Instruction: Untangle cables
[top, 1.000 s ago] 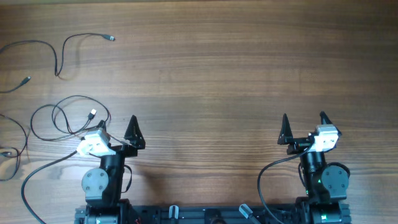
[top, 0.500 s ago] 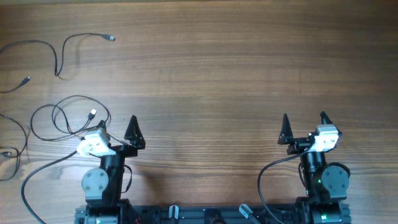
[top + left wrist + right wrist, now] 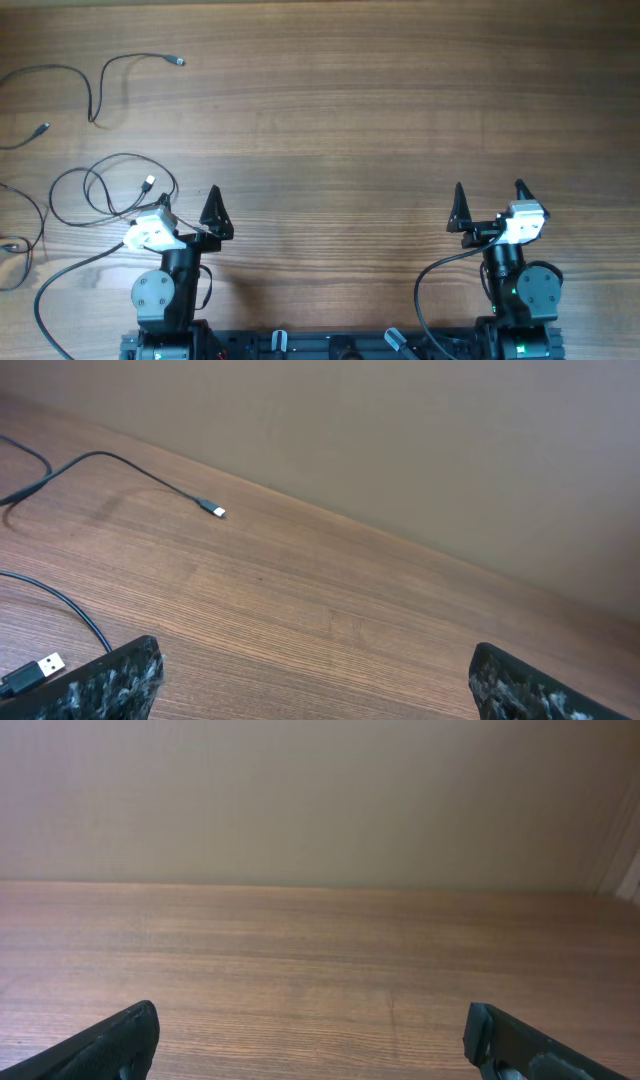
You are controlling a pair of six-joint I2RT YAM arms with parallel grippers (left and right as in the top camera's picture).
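Several thin black cables lie as loose strands at the table's left. One curls to a silver plug (image 3: 178, 62) at the far left; it also shows in the left wrist view (image 3: 216, 511). Another ends in a plug (image 3: 42, 128) at the left edge. A looped cable with a silver USB plug (image 3: 148, 183) lies just left of my left gripper (image 3: 188, 206); that plug shows beside my left finger (image 3: 45, 663). The left gripper (image 3: 315, 685) is open and empty. My right gripper (image 3: 490, 196) is open and empty, far from the cables; its wrist view (image 3: 310, 1042) shows only bare wood and a plain wall.
Another cable strand with a plug (image 3: 10, 245) runs off the left edge. Thicker black arm wires loop beside each base, on the left (image 3: 45, 290) and on the right (image 3: 420, 290). A plain wall (image 3: 320, 800) stands behind the table's far edge.
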